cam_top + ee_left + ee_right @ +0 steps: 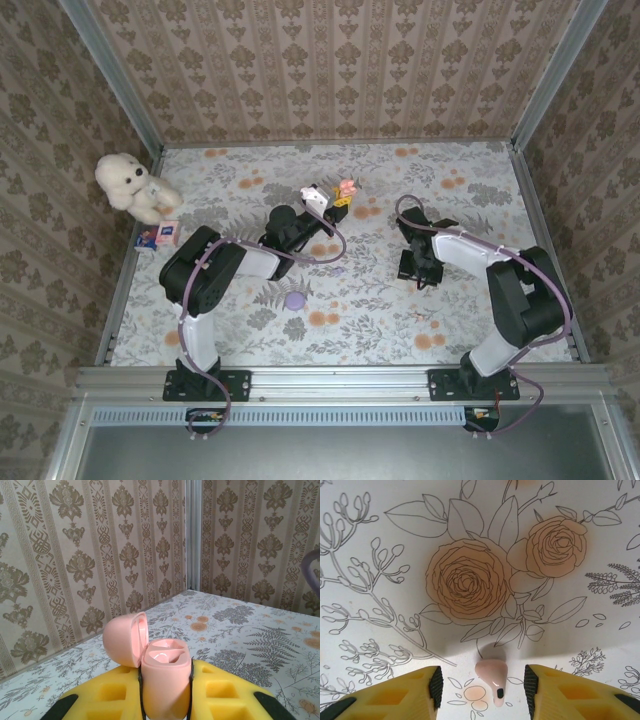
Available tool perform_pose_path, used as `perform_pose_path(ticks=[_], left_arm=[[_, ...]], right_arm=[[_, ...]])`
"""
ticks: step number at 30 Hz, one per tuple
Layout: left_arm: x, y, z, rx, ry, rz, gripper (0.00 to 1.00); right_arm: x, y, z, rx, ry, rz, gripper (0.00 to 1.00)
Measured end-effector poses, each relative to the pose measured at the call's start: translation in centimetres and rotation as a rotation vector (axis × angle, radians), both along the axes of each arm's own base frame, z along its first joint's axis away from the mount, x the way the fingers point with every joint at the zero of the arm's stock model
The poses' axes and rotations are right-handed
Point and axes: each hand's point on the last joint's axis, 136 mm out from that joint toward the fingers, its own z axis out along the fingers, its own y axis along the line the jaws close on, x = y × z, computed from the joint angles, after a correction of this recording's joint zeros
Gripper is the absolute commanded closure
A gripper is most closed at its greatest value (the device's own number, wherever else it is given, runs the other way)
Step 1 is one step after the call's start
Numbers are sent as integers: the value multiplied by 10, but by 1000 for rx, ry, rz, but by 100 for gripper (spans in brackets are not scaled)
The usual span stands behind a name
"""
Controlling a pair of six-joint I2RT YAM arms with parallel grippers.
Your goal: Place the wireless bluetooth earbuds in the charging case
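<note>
Upper middle of the top view: the left pincer is raised above the bench and clamped tight on the pink charging case.
Left wrist view: the pink charging case stands upright, squeezed on both sides by the yellow fingers. Its lid is hinged open and tips toward the left of the frame. A pale shape sits in the well, too unclear to name.
Right pincer: at the bottom middle of the right wrist view, low over the floral cloth. The jaws are apart, one finger on either side of the pale pink earbud, with a gap on each side.
Pale pink earbud: lies on the cloth just below a printed orange rose, its dark-dotted tip toward the bottom of the frame.
Lilac earbud: a tiny speck on the cloth at the centre of the top view, between the two arms.
Purple round case: flat on the cloth, lower left of the lilac earbud.
Upper left of the top view: a plush toy with a small box just below it.
</note>
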Motion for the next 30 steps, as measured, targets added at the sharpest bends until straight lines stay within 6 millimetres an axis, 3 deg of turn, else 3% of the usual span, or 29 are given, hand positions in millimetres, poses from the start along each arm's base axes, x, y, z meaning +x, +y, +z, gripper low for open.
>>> perform_pose_path(ticks=[8,30], left_arm=[[0,0,0,0,0,0,100],[0,0,0,0,0,1,100]], right_arm=[[-1,-3,-9,-34,28,37,55],[0,-2,-10,-36,31,52,64]])
